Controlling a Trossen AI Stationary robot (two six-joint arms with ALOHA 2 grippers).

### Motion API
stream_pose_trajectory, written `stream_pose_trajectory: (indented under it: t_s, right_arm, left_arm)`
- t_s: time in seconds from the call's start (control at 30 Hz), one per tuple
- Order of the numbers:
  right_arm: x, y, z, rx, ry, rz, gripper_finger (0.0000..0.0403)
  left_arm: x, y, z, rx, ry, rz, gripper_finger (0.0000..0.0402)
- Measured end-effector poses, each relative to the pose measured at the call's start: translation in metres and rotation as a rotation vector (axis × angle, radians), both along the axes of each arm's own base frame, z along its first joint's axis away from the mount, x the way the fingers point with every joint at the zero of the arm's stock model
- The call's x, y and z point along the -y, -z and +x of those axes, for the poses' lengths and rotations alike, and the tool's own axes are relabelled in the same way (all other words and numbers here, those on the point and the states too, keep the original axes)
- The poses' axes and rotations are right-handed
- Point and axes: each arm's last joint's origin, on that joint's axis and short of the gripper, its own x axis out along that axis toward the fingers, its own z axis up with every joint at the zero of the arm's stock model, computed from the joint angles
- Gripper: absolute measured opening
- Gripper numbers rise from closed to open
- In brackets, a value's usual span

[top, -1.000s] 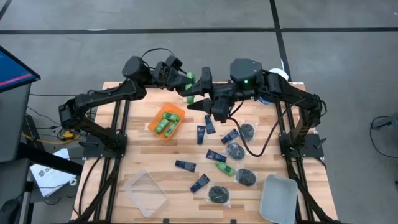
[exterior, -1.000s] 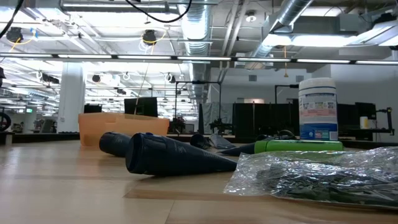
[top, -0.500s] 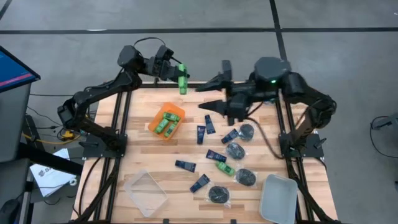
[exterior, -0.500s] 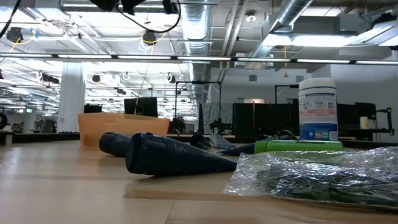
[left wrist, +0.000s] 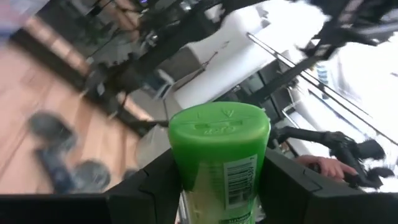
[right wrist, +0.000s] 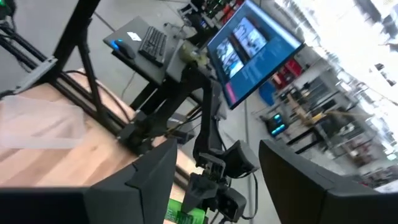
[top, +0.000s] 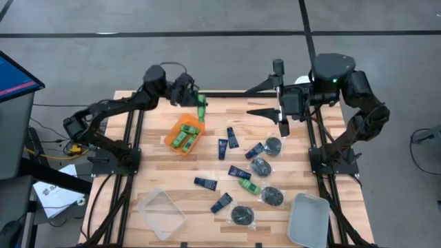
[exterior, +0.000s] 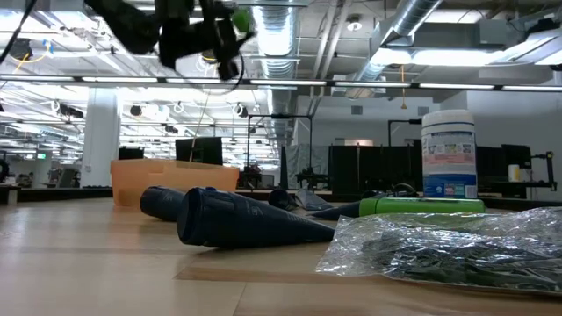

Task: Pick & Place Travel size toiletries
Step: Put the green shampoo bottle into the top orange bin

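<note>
My left gripper (top: pixel 198 105) is shut on a small bright green bottle (top: pixel 200 110), raised above the table just beyond the far end of the orange tray (top: pixel 170 140). That tray holds more green bottles (top: pixel 183 136). In the low view the left gripper (exterior: pixel 209 39) hangs high, with the bottle's green (exterior: pixel 238 17) beside it. My right gripper (top: pixel 258 100) is open and raised near the table's far right. Navy tubes (top: pixel 223 147), one green bottle (top: pixel 249 186) and black pieces in clear packets (top: pixel 260 166) lie flat on the table. My left gripper pinches the green bottle by its body (left wrist: pixel 219 190), below the cap (left wrist: pixel 219 124), one finger (left wrist: pixel 155 190) on each side. The fingers come from the table's left. The bottle is lifted clear, its cap end sticking out past the fingertips.
A clear container (top: pixel 162 212) sits at the near left and a grey tray (top: pixel 309 219) at the near right. A white canister with a blue label (exterior: pixel 449 154) stands at the far right. In the low view a navy tube (exterior: pixel 246 219) and a packet (exterior: pixel 439 250) lie close to the camera.
My left gripper has lowered the green bottle toward the orange tray. My right gripper has drawn away toward the table's right, staying open.
</note>
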Motion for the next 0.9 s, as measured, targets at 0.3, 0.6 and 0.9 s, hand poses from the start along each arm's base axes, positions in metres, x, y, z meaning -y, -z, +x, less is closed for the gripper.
stream_pose_trajectory:
  t_s: [0.3, 0.6, 0.9]
  right_arm:
    - [0.002, 0.007, -0.001, -0.074, 0.021, 0.047, 0.0203]
    - [0.003, 0.012, -0.003, -0.129, 0.043, 0.114, 0.0189]
    - [0.004, 0.013, -0.003, -0.142, 0.050, 0.140, 0.0187]
  left_arm:
    - [0.029, -0.003, -0.020, 0.010, 0.064, -0.016, 0.0172]
    - [0.086, -0.097, -0.086, 0.380, -0.055, 0.247, 0.0172]
    - [0.092, -0.083, -0.106, 0.212, -0.483, 0.454, 0.0172]
